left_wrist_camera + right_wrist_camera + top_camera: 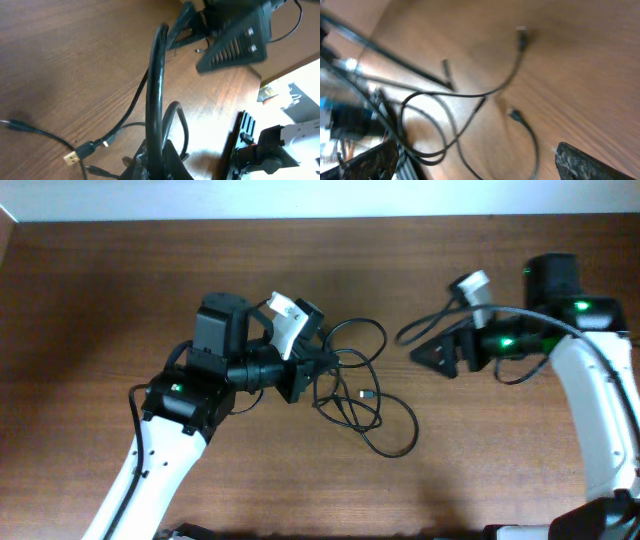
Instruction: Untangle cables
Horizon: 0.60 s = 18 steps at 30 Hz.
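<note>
Several thin black cables [372,412] lie in tangled loops on the wooden table at centre. My left gripper [318,368] is at the left edge of the tangle. In the left wrist view its jaws [161,164] are shut on one black cable [156,85] that rises up out of them. A gold-tipped USB plug [71,157] lies on the table beside the jaws. My right gripper [420,354] is right of the tangle, pointing left, open and empty. In the right wrist view [480,167], blurred cable loops [451,95] lie ahead of its wide-apart fingers.
The wooden table [120,290] fills the overhead view. The white edge of the room lies beyond its far side [300,198]. The right arm's own thicker black wires [530,315] arc above its wrist. The right gripper [227,42] also shows at the top of the left wrist view.
</note>
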Available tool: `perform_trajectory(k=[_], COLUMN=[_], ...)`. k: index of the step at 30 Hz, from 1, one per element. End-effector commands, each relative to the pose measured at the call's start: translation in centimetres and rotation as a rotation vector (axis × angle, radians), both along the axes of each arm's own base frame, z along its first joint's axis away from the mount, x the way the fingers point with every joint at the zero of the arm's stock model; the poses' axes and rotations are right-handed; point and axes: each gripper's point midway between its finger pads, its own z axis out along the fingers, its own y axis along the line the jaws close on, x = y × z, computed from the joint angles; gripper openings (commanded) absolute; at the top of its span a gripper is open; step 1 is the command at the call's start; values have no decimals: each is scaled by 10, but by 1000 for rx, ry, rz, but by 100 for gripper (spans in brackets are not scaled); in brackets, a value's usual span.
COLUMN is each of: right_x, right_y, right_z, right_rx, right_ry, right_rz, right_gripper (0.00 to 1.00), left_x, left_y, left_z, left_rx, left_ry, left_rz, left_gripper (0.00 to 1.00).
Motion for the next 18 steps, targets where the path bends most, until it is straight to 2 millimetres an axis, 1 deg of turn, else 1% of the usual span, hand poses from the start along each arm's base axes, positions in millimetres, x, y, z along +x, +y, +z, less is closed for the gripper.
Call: perform_trajectory(k=[1, 2, 3, 5, 6, 7, 8, 9, 10, 11, 12, 13, 14, 15, 16, 17, 18], right_x=[-25, -33, -41, -57, -61, -61, -61, -59, -58, -58, -58, -58, -57, -54, -48, -38, -26], right_y=[44, 55, 68, 90, 98, 103, 108, 109, 109, 109, 109, 109, 108, 104, 97, 84, 67], right_z=[8, 8, 8, 8, 9, 9, 11, 11, 12, 12, 12, 12, 11, 10, 11, 11, 11], right_rx=[0, -1, 2, 5, 8, 10, 10, 12, 12, 12, 12, 12, 10, 4, 3, 5, 8], right_ry=[-84, -93, -93, -96, -108, -128, -185, -199, -206, -206, -205, -202, -194, -171, -156, -121, -87], right_rz=[204, 255, 302, 382, 409, 428, 472, 471, 471, 471, 470, 468, 459, 425, 387, 311, 224], right_gripper=[99, 99, 99, 99, 100, 94, 88, 82, 69, 50, 31, 6, 4, 4, 4, 4, 4], left_x=[19, 22, 24, 30, 27, 21, 15, 11, 7, 6, 7, 8, 11, 17, 22, 27, 29], left_y=[12, 12, 12, 16, 12, 6, 2, -1, -4, -4, -4, -3, 0, 5, 14, 24, 36], left_z=[1, 4, 7, 5, 9, 13, 16, 18, 19, 20, 20, 19, 17, 11, 1, -9, -21], left_rx=[82, 70, 65, 58, 23, -9, -32, -48, -63, -66, -65, -62, -46, -13, 39, 96, 161], left_ry=[-116, -117, -125, -77, -56, -50, -40, -33, -28, -27, -27, -28, -31, -30, -15, 0, 22], left_rz=[78, 95, 104, 176, 162, 117, 80, 54, 31, 27, 29, 35, 58, 102, 160, 222, 282], left_gripper=[6, 2, 0, 0, 0, 0, 0, 0, 0, 0, 0, 0, 0, 16, 22, 42, 60])
